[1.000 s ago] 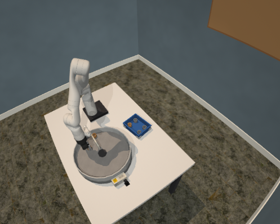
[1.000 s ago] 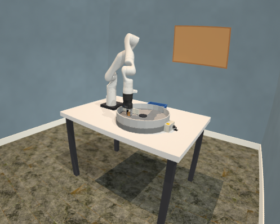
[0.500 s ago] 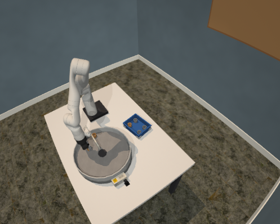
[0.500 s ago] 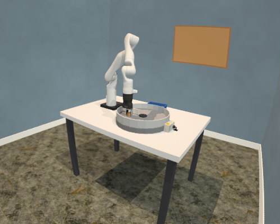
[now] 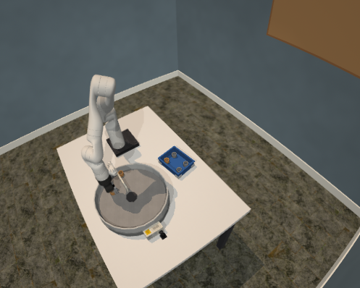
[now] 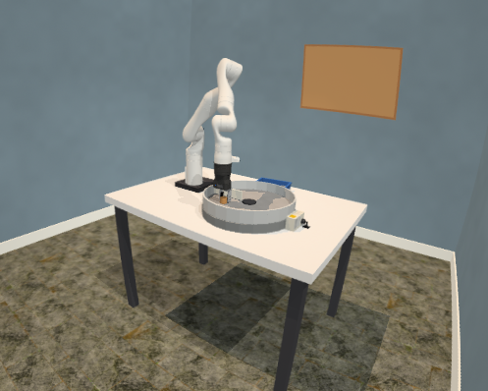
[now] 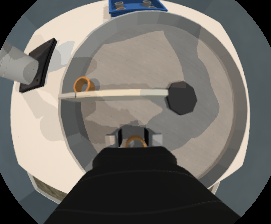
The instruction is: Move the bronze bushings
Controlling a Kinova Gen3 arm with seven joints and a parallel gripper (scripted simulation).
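White arm [image 5: 95, 126] [image 6: 225, 98] arched above the disc [image 5: 127, 213] [image 6: 273, 200] [image 7: 131, 55], tool [image 5: 114, 192] [image 6: 223, 198] [image 7: 133, 134] pointing down, fingers apart around a bronze bushing [image 5: 112, 193] [image 6: 223, 200] [image 7: 135, 141].

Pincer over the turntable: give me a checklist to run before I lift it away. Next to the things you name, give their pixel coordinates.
1. Pincer [image 5: 114, 192] [image 6: 224, 197] [image 7: 133, 134] open: ok.
2. Both fingers free of the near bronze bushing [image 5: 112, 194] [image 6: 223, 200] [image 7: 128, 141]: cannot tell; it sits between them.
3. Near bushing off the hub [image 5: 131, 197] [image 6: 248, 201] [image 7: 181, 98]: ok, well to one side.
4. Far bronze bushing [image 5: 121, 174] [image 7: 89, 86] upright on the disc [image 5: 129, 215] [image 7: 126, 55]: ok, open end up.
5. Crate [image 5: 177, 160] [image 6: 275, 184] [image 7: 133, 8] cleared of bronze: not ok, one bronze bushing [image 5: 166, 161] remains.
6. Steel bushings [image 5: 174, 155] [image 7: 146, 4] left in the crate: ok, three there.
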